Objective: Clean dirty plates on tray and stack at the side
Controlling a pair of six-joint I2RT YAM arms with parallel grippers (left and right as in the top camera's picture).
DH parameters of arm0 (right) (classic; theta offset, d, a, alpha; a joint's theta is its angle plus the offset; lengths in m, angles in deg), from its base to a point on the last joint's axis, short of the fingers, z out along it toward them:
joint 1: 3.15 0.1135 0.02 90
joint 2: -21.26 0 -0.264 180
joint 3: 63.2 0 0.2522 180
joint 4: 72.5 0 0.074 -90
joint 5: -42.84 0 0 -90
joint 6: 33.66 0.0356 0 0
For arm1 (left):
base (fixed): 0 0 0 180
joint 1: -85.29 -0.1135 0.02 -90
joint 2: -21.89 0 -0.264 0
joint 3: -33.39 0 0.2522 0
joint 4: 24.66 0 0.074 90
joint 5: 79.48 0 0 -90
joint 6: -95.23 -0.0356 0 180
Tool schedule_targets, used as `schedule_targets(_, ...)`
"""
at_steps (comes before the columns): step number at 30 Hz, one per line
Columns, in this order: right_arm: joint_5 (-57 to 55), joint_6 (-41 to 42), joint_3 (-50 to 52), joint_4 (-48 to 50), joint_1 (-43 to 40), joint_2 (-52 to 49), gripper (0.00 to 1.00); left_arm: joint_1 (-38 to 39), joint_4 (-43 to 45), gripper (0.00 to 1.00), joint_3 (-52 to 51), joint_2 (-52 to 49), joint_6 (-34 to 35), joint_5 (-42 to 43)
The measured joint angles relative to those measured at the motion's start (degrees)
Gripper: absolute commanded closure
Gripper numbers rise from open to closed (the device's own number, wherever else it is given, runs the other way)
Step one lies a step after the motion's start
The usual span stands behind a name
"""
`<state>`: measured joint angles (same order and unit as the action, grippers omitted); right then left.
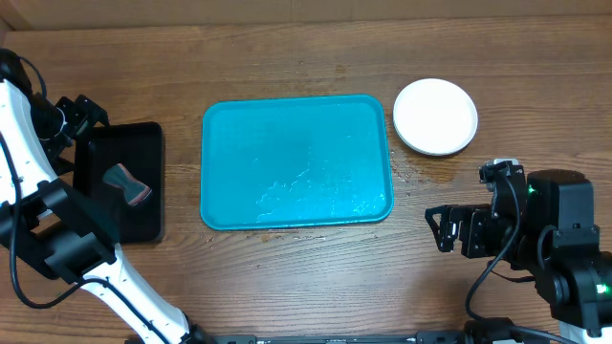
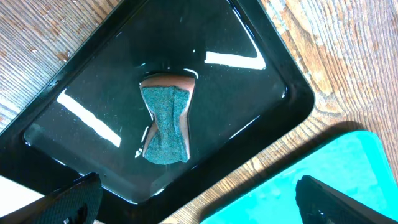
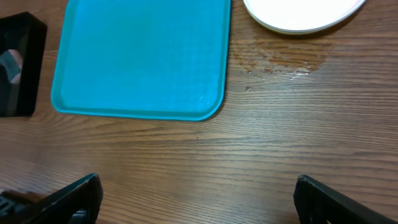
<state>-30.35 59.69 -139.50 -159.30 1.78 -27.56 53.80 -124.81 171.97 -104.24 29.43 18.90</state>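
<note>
The teal tray [image 1: 296, 161] lies mid-table with nothing on it but wet streaks near its front edge. It also shows in the right wrist view [image 3: 140, 59], and a corner of it shows in the left wrist view [image 2: 298, 199]. A white plate [image 1: 435, 116] sits on the table to the right of the tray, and also shows in the right wrist view [image 3: 305, 15]. The yellow-green and cyan plates are not visible. My left gripper [image 1: 84, 107] [image 2: 199, 205] is open and empty above the black tray. My right gripper [image 1: 443, 227] [image 3: 199, 199] is open and empty over bare wood at the front right.
A small black tray [image 1: 120, 182] [image 2: 81, 81] at the left holds water and a sponge [image 1: 127, 183] [image 2: 166, 124]. A wet patch [image 3: 273, 62] marks the wood between the teal tray and the white plate.
</note>
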Motion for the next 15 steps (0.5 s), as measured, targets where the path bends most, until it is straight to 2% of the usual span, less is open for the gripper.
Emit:
schedule_targets(2, -0.63, 0.02, 0.31, 1.16, 0.00, 0.31, 0.00, 0.00, 0.00, 0.00, 0.00, 0.00, 0.00, -0.02)
schedule_targets(6, -0.85, -0.02, 5.75, 11.23, 0.00, 4.76, 0.00, 0.00, 0.00, 0.01, 0.00, 0.00, 0.00, 0.00)
schedule_targets(15, 0.24, -0.22, 31.82, 42.40, 0.04, 23.28, 0.00, 0.00, 0.00, 0.00, 0.00, 0.00, 0.00, -0.02)
